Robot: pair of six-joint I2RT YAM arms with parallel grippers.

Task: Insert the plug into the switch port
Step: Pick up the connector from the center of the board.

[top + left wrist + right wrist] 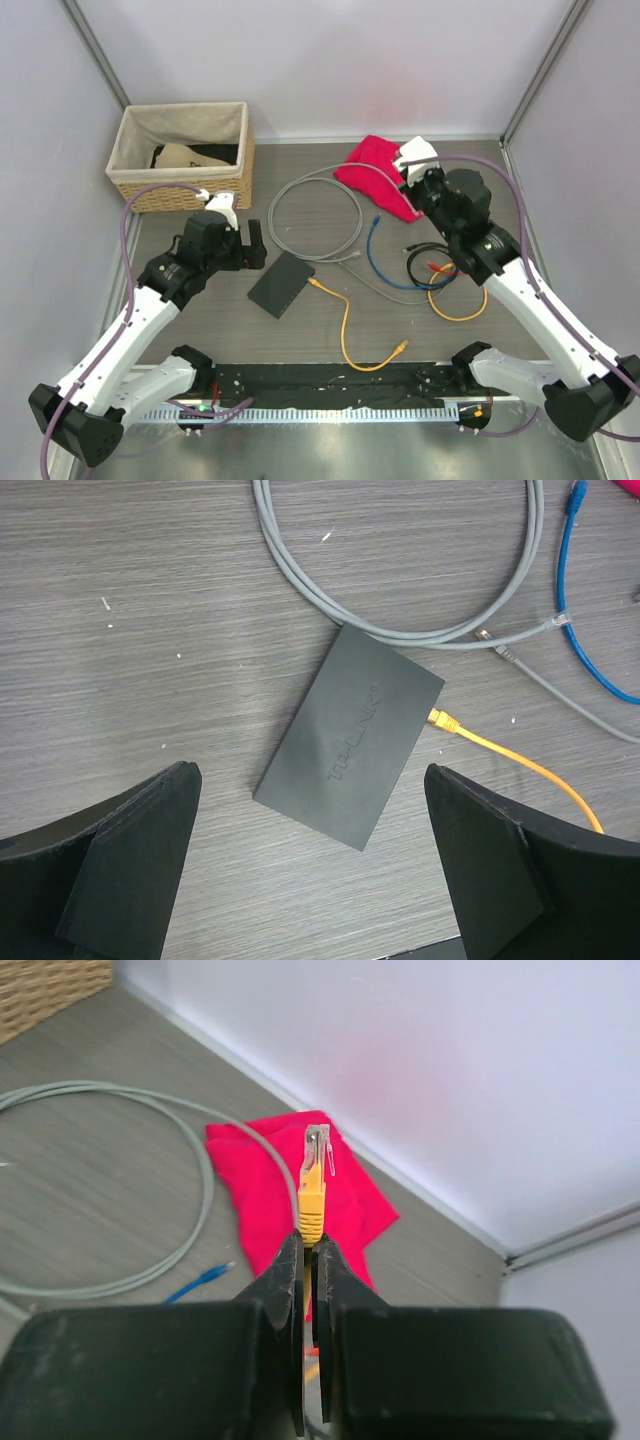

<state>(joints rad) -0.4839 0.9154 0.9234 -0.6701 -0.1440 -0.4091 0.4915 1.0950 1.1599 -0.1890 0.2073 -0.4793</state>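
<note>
The switch (281,284) (350,735) is a flat dark grey box lying at an angle on the wooden table. My left gripper (245,240) (312,865) hovers by its left side, wide open and empty, with both fingers (130,865) apart from the box. My right gripper (308,1248) (408,168) is raised over the red cloth (255,1185) (378,172), shut on a yellow plug (314,1185). The plug sticks out past the fingertips with its clear tip forward. A second yellow plug (443,721) rests against the switch's right edge; whether it sits in a socket does not show.
A grey cable loop (315,215), a blue cable (378,255) and tangled black, red and yellow cables (440,280) lie right of the switch. A yellow cable (350,330) trails from the switch toward the near edge. A wicker basket (180,175) stands at the back left.
</note>
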